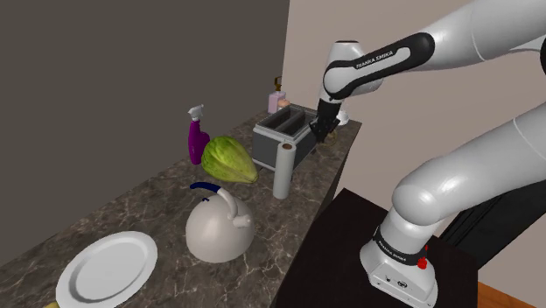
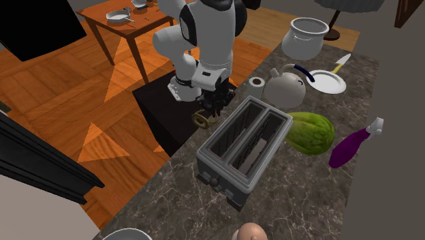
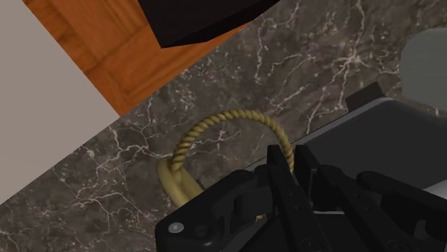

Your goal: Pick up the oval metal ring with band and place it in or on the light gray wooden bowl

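Tight jaws on the golden twisted ring — beside the toaster

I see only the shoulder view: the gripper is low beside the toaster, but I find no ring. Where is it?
Observer: In the second exterior view the ring sits at the edge of the counter, between the toaster and the stand.
Operator: Does the gripper have it?
Observer: Yes. In the wrist view the gripper has its two fingers closed on the ring's twisted golden rim.
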